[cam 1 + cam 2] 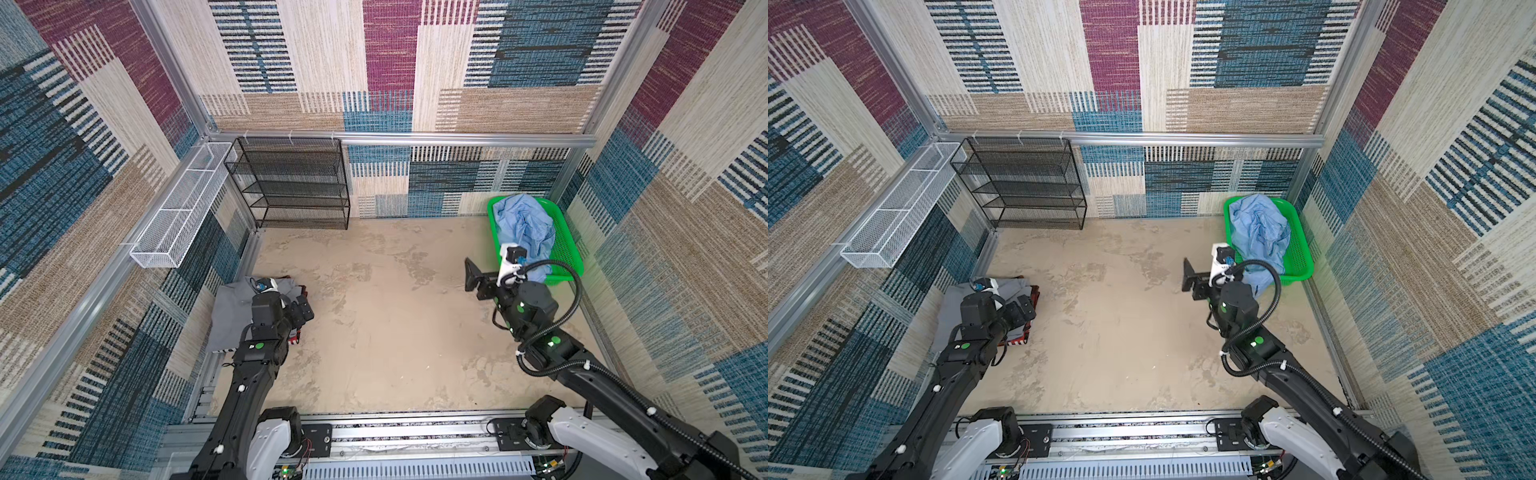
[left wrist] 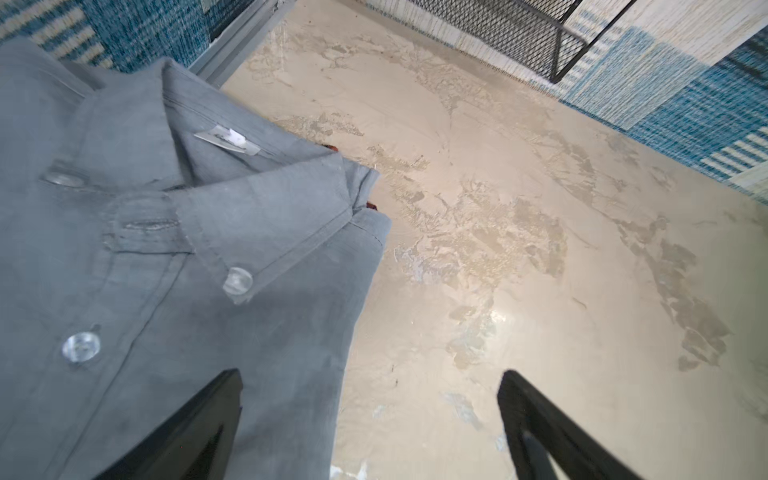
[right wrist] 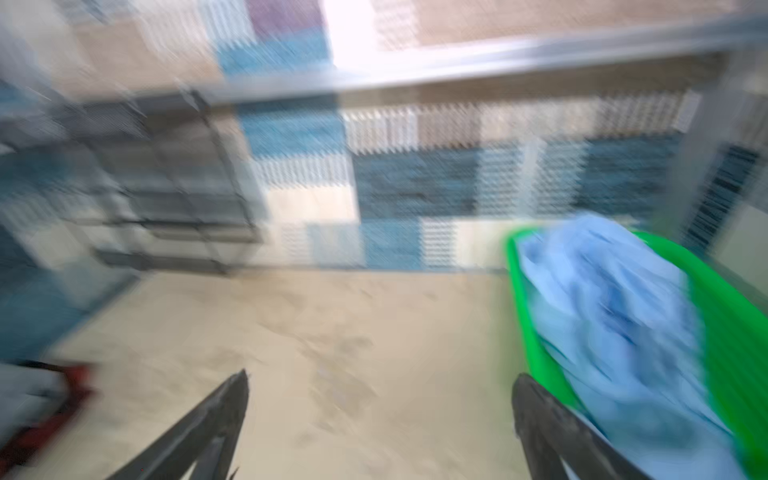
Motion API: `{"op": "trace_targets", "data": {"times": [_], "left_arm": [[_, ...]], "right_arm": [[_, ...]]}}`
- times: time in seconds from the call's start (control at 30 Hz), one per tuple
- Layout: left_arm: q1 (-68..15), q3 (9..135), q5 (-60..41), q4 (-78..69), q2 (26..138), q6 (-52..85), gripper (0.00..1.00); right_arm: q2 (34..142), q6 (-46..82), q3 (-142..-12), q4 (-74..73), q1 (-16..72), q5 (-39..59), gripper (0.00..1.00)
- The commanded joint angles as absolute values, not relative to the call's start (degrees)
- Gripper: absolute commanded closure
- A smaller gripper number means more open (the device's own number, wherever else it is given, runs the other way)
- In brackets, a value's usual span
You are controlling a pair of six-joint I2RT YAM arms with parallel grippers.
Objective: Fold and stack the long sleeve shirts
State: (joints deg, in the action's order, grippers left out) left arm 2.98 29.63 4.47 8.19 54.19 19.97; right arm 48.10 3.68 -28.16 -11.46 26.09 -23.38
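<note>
A folded grey shirt [image 1: 232, 303] [image 1: 951, 307] lies at the left of the floor on top of the red-and-black plaid shirt [image 1: 294, 340] [image 1: 1021, 338], of which only the edges show. My left gripper [image 1: 302, 309] [image 2: 370, 374] hovers open over the grey shirt's [image 2: 166, 249] right edge, holding nothing. The light blue shirt [image 1: 528, 224] [image 1: 1260, 228] [image 3: 615, 316] lies crumpled in a green basket [image 1: 567, 249] [image 3: 735, 332] at the back right. My right gripper [image 1: 478, 274] [image 3: 380, 376] is open and empty, just left of the basket above the floor.
A black mesh rack [image 1: 299, 183] stands against the back wall at the left. A white wire basket [image 1: 183, 208] hangs on the left wall. Patterned walls close in the floor on three sides, and a metal rail [image 1: 415, 432] runs along the front.
</note>
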Motion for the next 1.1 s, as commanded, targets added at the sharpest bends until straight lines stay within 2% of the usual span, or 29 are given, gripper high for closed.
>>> {"op": "trace_targets", "data": {"times": [0.0, 0.07, 0.13, 0.23, 0.37, 0.43, 0.47, 0.53, 0.6, 0.63, 0.67, 0.7, 0.73, 0.77, 0.8, 0.83, 0.87, 0.9, 1.07], "left_arm": [[3.1, 27.9, 7.2, -3.3, 59.4, 18.9, 0.01], [2.3, 29.7, 8.6, -4.7, 62.6, 16.4, 0.01], [2.0, 30.3, 11.0, -6.2, 64.7, 14.7, 0.01], [0.5, 23.0, 13.1, -21.8, 67.7, 11.0, 0.01], [-0.6, 22.0, 12.3, -34.3, 75.0, 9.5, 0.01], [-0.6, 29.3, 13.5, -23.3, 78.6, 8.6, 0.01], [-0.8, 30.0, 13.1, -26.7, 80.8, 4.7, 0.01], [-0.9, 28.1, 11.5, -32.5, 81.8, 1.3, 0.01], [0.0, 20.4, 13.5, -54.5, 87.3, 2.9, 0.01], [-0.5, 20.9, 13.1, -55.1, 89.1, 1.4, 0.01], [-1.2, 25.8, 13.2, -41.0, 87.0, 1.8, 0.01], [-0.3, 25.3, 11.7, -43.8, 87.7, 2.2, 0.01], [-0.3, 23.6, 12.1, -50.3, 89.2, 1.3, 0.01], [-0.4, 24.3, 11.9, -46.0, 87.9, 2.0, 0.01], [-0.4, 25.2, 11.7, -42.6, 86.8, 2.3, 0.01], [-0.4, 24.4, 12.0, -45.8, 87.6, 1.9, 0.01], [-0.7, 23.0, 13.1, -50.4, 88.5, 1.3, 0.01], [-1.2, 22.5, 14.4, -49.6, 87.6, 1.7, 0.01], [-1.8, 23.4, 14.7, -48.0, 87.6, 1.0, 0.01]], "right_arm": [[44.3, 1.6, -17.8, -28.6, 20.0, -26.7, 0.0], [46.9, -0.6, -13.8, -38.2, 17.5, -24.2, 0.0], [54.2, -1.3, -13.3, -44.1, 14.7, -26.6, 0.0], [64.5, 0.9, -12.3, -52.5, 11.5, -25.9, 0.0], [78.5, -1.2, -10.8, -68.1, 9.6, -26.0, 0.0], [80.7, -1.7, -11.3, -69.5, 8.3, -24.9, 0.0], [82.9, -0.4, -10.8, -73.0, 7.1, -25.4, 0.0], [82.6, 1.6, -10.4, -71.7, 3.5, -17.5, 0.0], [85.0, 1.2, -13.3, -69.3, 1.4, -11.7, 0.0], [86.0, 0.8, -15.3, -66.1, 1.4, -9.8, 0.0], [87.1, 0.5, -15.6, -67.2, 1.3, -9.4, 0.0], [86.1, 0.9, -15.0, -66.7, 0.6, -7.2, 0.0], [87.5, 0.6, -12.0, -72.1, 0.0, -5.3, 0.0], [90.5, 1.0, -8.6, -84.9, 0.1, -7.6, 0.0], [86.8, 1.9, -10.7, -74.2, 0.0, -7.5, 0.0], [87.7, 1.5, -11.7, -73.1, 0.0, -7.9, 0.0], [89.9, 1.0, -9.9, -81.3, 0.2, -7.8, 0.0], [87.1, 1.4, -11.2, -73.8, 0.2, -7.8, 0.0], [87.8, 0.5, -11.1, -75.0, 0.3, -7.1, 0.0]]}}
